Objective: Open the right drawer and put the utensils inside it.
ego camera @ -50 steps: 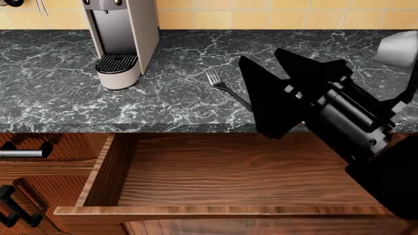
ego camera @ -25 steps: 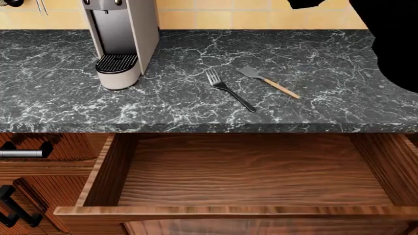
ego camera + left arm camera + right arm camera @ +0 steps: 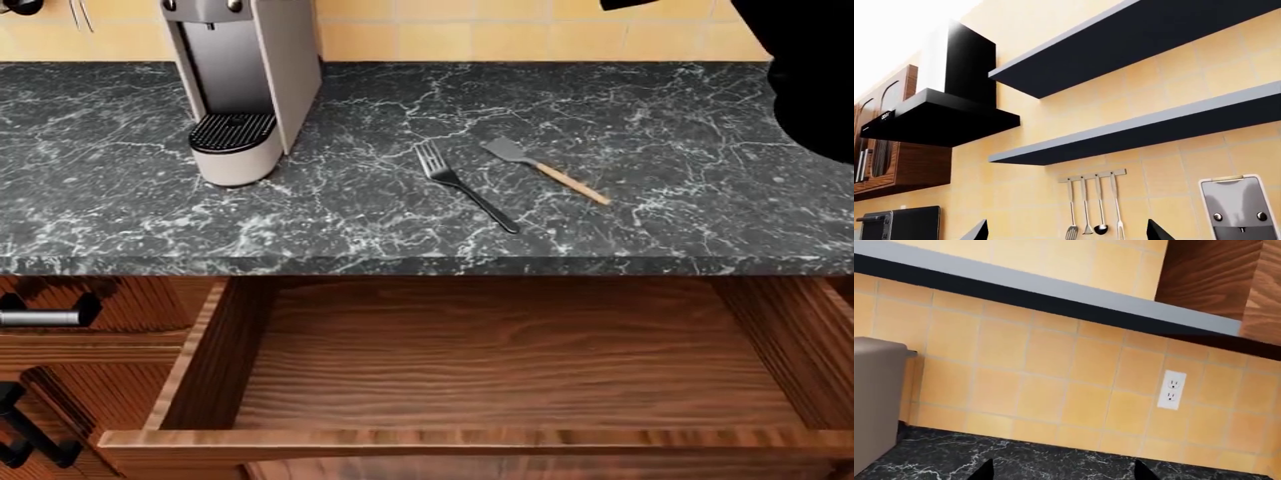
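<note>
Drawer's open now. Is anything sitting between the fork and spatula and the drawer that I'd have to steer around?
Nothing visible. The fork and spatula lie on bare countertop, directly behind the open right drawer. The coffee machine stands well off to the side, clear of that path.

A home kitchen — marble-look counter (image 3: 400,130), coffee machine (image 3: 240,80), range hood (image 3: 941,110), tiled wall (image 3: 1054,380) with hanging utensils (image 3: 1092,207).

No legible text, label, brand, number or sign on any surface in view.
</note>
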